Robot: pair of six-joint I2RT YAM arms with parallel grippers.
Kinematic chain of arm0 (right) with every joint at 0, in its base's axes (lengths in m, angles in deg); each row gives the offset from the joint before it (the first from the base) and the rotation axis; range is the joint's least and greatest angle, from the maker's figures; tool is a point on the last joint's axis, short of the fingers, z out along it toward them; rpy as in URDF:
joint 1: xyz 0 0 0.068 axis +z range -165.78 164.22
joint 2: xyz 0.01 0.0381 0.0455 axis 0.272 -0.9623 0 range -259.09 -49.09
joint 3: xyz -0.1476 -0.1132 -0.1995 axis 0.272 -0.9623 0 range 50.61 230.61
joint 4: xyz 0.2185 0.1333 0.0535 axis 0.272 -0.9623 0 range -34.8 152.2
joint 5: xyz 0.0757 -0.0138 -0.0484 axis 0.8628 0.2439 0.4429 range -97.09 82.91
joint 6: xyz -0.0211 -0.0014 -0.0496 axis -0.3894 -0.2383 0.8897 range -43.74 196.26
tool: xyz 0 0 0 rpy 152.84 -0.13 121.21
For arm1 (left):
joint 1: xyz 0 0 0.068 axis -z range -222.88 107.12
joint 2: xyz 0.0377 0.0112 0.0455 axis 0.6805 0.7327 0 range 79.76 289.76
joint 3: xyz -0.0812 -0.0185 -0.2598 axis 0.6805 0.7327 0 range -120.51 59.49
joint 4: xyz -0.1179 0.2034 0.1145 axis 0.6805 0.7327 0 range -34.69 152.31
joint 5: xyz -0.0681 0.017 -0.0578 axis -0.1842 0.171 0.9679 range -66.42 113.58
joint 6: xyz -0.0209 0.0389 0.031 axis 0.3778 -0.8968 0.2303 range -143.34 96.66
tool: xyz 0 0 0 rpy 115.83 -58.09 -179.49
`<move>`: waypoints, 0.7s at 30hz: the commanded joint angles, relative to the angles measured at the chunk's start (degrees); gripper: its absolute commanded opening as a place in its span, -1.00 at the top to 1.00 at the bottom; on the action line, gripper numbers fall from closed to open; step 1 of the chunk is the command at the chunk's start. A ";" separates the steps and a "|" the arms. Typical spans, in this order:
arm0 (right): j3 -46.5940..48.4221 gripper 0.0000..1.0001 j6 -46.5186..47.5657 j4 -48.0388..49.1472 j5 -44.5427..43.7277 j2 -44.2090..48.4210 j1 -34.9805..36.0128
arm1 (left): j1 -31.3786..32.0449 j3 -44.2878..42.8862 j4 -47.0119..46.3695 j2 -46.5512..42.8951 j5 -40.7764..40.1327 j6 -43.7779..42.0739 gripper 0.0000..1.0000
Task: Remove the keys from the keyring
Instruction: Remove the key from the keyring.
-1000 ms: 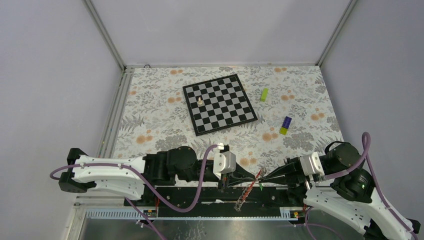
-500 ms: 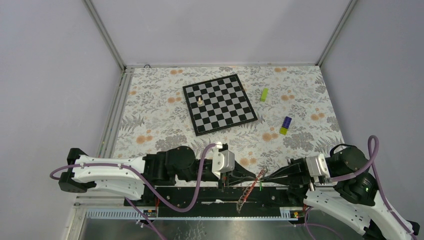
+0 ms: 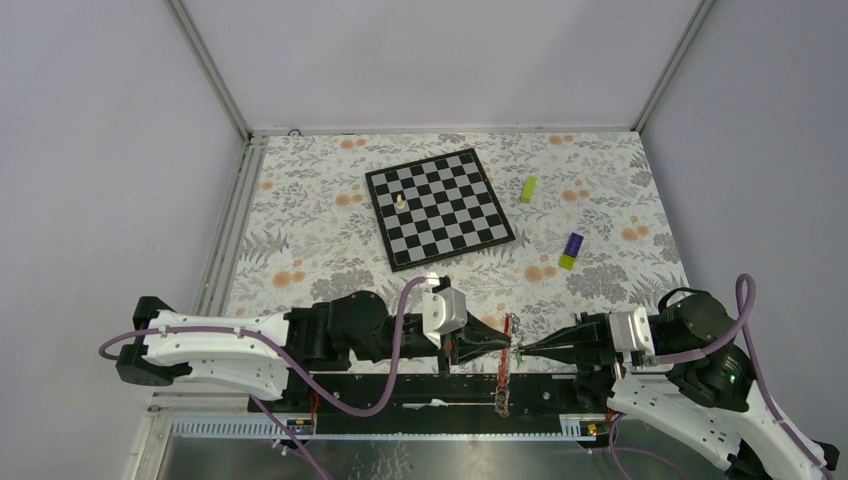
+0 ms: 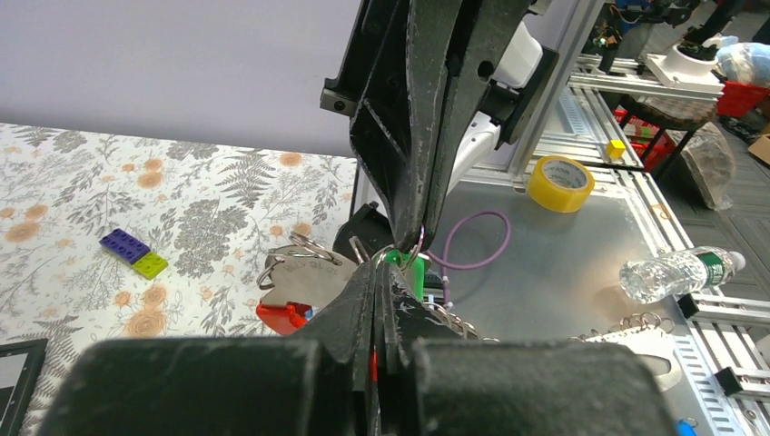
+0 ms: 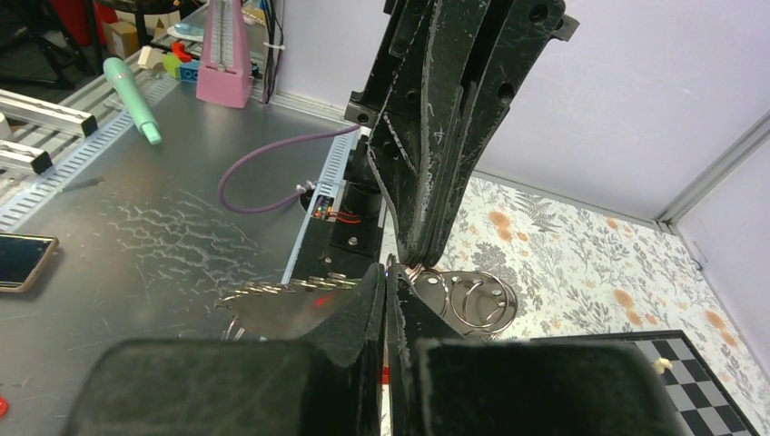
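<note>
The keyring (image 3: 510, 338) hangs in the air over the table's near edge, between my two gripper tips. Its red strap (image 3: 504, 370) and chain dangle straight down. My left gripper (image 3: 503, 345) points right and is shut on the ring; in the left wrist view (image 4: 389, 272) the thin ring sits at its tip. My right gripper (image 3: 521, 350) points left, tip to tip with it, and is shut where the green key (image 4: 405, 270) hangs. A silvery tag (image 4: 304, 272) and a red piece (image 4: 281, 316) hang left of my left fingers. Spare rings (image 5: 472, 300) show in the right wrist view. The blue key is hidden.
A chessboard (image 3: 440, 208) with one small white piece (image 3: 401, 201) lies mid-table. A lime block (image 3: 528, 189) and a purple-and-yellow block (image 3: 571, 250) lie to its right. A black rail (image 3: 400, 390) runs under the grippers. A tape roll (image 4: 560, 183) and a bottle (image 4: 676, 272) lie off the table.
My left gripper moved only slightly and still points right. The right gripper stayed about where it was. The ring rose and the strap now hangs straight instead of slanting.
</note>
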 commanded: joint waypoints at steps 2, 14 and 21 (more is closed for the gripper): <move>-0.98 1.00 1.95 -0.23 -2.08 -0.15 -0.12 | 0.11 -0.89 -5.75 -1.18 -3.90 1.17 1.00; -5.25 1.00 0.54 3.36 -5.78 1.54 -0.10 | 0.09 0.95 -8.32 -1.82 -7.75 1.67 1.00; -4.53 1.00 1.15 4.10 -6.41 3.27 -0.13 | 0.05 2.65 -8.57 -3.41 -7.93 2.17 1.00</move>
